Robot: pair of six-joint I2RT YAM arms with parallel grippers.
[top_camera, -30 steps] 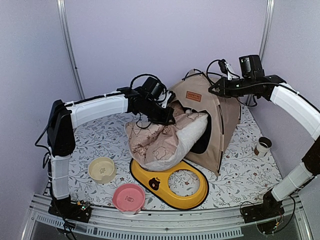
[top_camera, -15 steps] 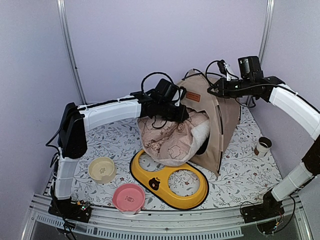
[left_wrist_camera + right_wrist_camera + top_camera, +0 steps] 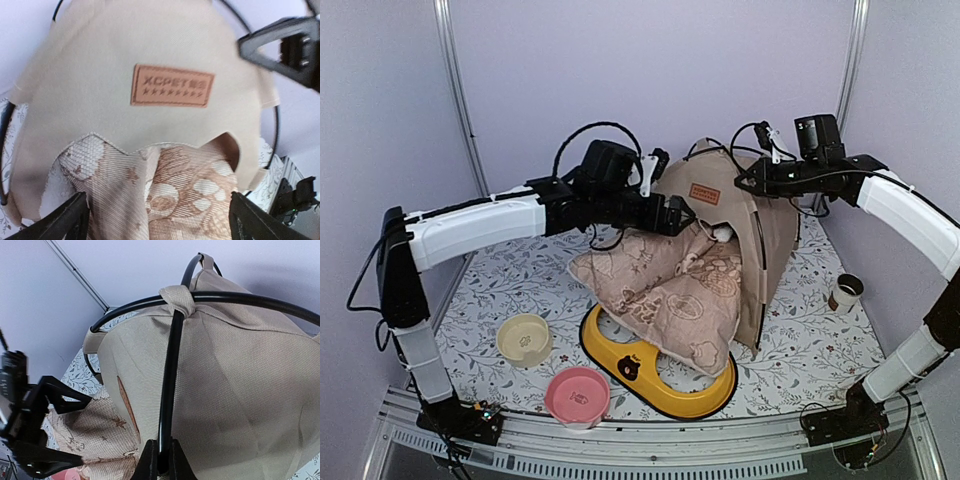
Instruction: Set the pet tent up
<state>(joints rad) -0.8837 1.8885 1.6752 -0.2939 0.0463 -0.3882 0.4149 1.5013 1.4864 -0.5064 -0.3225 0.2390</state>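
Note:
The beige pet tent [image 3: 775, 235] stands at the back right, with a brown label [image 3: 706, 193] over its doorway. A tan floral pillow [image 3: 670, 290] leans out of the doorway, its lower end resting on the yellow feeder. My left gripper [image 3: 682, 218] is open just above the pillow's top, in front of the label. In the left wrist view its fingers [image 3: 65, 220] stand wide apart on either side of the pillow [image 3: 170, 195], below the label [image 3: 172, 86]. My right gripper [image 3: 162, 462] is shut on a black tent pole [image 3: 170, 380] at the tent's top [image 3: 752, 180].
A yellow two-hole feeder stand [image 3: 705, 395] lies in front of the tent. A cream bowl [image 3: 525, 338] and a pink bowl [image 3: 577, 393] sit at the front left. A paper cup [image 3: 845, 292] stands at the right on the floral mat [image 3: 810, 340].
My left gripper opened and let go of the pillow, which unfolded and flopped forward onto the yellow feeder. The left arm rose toward the tent. The right arm stayed put.

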